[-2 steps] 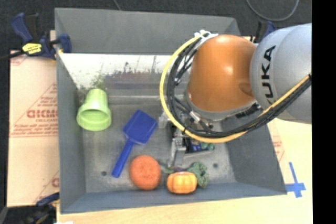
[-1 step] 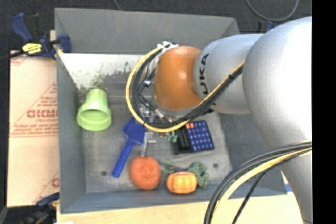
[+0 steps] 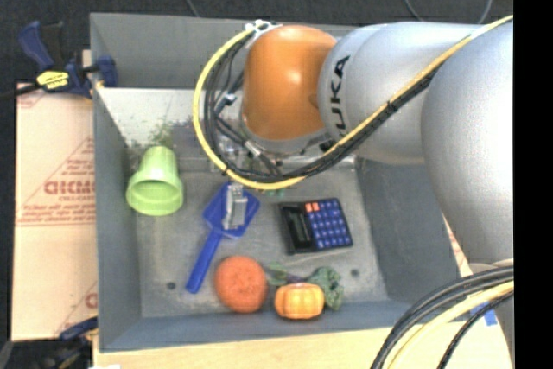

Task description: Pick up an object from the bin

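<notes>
Blue scoop (image 3: 201,257): head partly hidden beneath jaws.

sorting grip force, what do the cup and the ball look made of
cup: probably smooth moulded plastic, given its even green colour and soft sheen. ball: matte orange, slightly rough-looking surface, maybe foam or rubber; the look leaves it open.
</notes>
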Available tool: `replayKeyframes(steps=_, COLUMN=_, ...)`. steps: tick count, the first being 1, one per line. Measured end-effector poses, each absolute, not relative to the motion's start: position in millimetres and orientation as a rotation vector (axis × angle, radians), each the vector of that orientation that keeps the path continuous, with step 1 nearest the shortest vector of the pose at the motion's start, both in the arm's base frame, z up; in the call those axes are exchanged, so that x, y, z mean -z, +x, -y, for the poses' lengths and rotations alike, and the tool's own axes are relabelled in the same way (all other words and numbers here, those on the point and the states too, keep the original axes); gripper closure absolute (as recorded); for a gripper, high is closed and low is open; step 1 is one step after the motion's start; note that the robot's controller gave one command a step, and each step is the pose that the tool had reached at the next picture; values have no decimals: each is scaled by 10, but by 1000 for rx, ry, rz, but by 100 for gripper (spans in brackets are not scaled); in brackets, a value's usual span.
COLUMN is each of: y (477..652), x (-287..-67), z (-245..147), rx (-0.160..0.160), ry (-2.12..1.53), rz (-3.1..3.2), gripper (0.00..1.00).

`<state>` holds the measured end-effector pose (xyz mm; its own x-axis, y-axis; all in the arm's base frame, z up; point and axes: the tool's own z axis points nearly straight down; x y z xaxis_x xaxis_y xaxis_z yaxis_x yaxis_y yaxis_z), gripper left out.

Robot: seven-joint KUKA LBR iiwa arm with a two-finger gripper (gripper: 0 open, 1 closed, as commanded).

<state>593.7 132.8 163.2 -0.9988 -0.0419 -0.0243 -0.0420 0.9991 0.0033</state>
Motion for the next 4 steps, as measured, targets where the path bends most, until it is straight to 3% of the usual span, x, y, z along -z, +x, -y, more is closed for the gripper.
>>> replayKeyframes(steps=1, y=5777, x=-697, z=-1040, rx=-2, ry=3, rz=-3138, gripper=0)
replayKeyframes(steps=2, y=5948, x=-713, z=-995, rx=-3, ry=-374, rz=-3082, gripper=0)
replayKeyframes(steps=3, y=5806, x=-721, z=-1033, rx=-5, ry=-20, rz=-3132, gripper=100)
replayKeyframes(steps=4, y=5806, x=-721, z=-1033, rx=-5, ry=-19, rz=-3132, gripper=100)
